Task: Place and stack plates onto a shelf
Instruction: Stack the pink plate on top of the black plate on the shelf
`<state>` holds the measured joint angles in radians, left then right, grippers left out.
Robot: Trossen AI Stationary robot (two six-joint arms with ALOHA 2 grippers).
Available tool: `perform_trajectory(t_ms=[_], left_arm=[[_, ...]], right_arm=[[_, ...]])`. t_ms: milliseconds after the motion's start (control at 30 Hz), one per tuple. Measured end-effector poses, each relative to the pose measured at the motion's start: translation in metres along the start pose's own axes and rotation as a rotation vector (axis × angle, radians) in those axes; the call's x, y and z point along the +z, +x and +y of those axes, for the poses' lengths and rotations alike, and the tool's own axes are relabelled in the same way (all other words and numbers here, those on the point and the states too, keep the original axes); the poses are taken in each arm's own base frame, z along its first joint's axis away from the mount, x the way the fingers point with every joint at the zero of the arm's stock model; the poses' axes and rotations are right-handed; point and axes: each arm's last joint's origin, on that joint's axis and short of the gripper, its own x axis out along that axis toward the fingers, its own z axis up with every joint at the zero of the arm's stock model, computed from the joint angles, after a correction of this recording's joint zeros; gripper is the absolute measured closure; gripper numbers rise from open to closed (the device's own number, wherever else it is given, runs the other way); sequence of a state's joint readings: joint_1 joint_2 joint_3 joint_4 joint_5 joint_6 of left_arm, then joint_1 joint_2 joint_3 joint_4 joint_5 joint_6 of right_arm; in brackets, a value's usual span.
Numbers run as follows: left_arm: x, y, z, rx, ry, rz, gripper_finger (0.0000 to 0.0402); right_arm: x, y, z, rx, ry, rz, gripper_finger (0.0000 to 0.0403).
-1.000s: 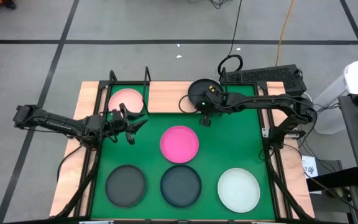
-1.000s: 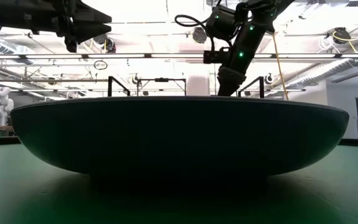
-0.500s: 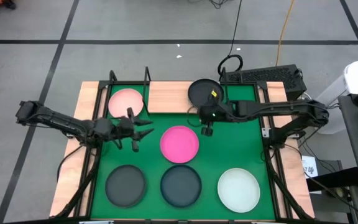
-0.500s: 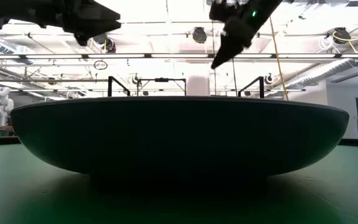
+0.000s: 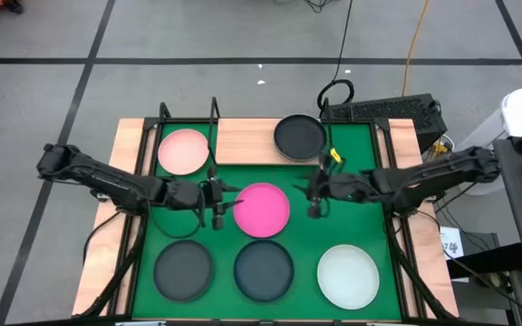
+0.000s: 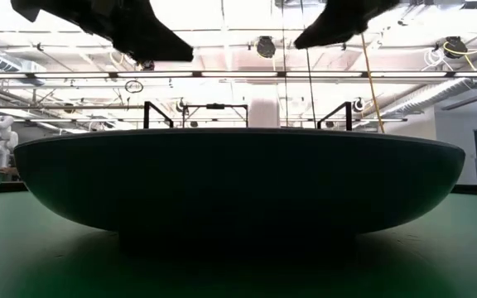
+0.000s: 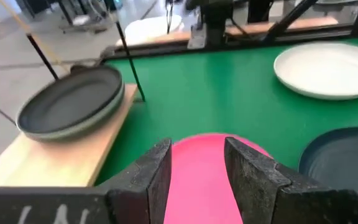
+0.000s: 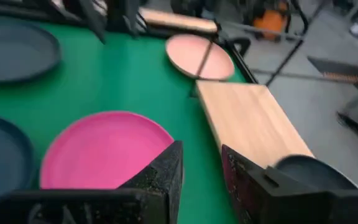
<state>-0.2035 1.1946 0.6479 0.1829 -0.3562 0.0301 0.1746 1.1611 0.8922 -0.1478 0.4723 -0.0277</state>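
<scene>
The hot pink plate (image 5: 262, 209) lies flat on the green mat. My left gripper (image 5: 220, 201) hovers open at its left rim, with the plate (image 7: 207, 180) showing between and beyond its fingers. My right gripper (image 5: 314, 195) is open just off the plate's right rim (image 8: 104, 155). The light pink plate (image 5: 184, 151) rests on the mat left of the shelf and a dark plate (image 5: 299, 138) at the shelf's right end. Two dark plates (image 5: 183, 270) (image 5: 264, 269) and the white plate (image 5: 349, 276) lie along the near side.
The shelf's black wire posts (image 5: 214, 109) stand at the far side. Black frame rails (image 5: 134, 235) (image 5: 397, 235) run along both sides of the mat. Bare green mat (image 5: 352, 226) lies right of the hot pink plate. A dark plate (image 6: 238, 178) fills the low view.
My left gripper has moved from beside the light pink plate on the mat toward the near edge and right, up to the hot pink plate's left rim. My right gripper has drawn away from the dark plate on the shelf toward the near edge. No plate has moved.
</scene>
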Motion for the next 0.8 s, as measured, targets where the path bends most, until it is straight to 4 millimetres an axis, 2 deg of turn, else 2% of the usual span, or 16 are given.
perform_trajectory(t_ms=[133, 300, 400, 567, 800], left_arm=[[-0.009, 0.007, -0.005, -0.054, 0.026, 0.061, 0.0248], [-0.028, 0.023, -0.026, -0.126, 0.136, 0.173, 0.0248], [-0.032, 0.03, -0.033, -0.142, 0.188, 0.234, 0.0248], [-0.039, 0.037, -0.04, -0.2, 0.281, 0.324, 0.0248], [-0.046, 0.038, -0.053, -0.316, 0.452, 0.414, 0.0248]], right_arm=[[-0.019, -0.015, 0.002, 0.031, 0.04, -0.121, 0.0309], [-0.035, -0.035, -0.003, 0.046, 0.084, -0.283, 0.0309], [-0.044, -0.043, -0.006, 0.051, 0.096, -0.339, 0.0309], [-0.057, -0.05, -0.01, 0.048, 0.103, -0.383, 0.0309], [-0.059, -0.054, -0.013, 0.039, 0.088, -0.418, 0.0309]])
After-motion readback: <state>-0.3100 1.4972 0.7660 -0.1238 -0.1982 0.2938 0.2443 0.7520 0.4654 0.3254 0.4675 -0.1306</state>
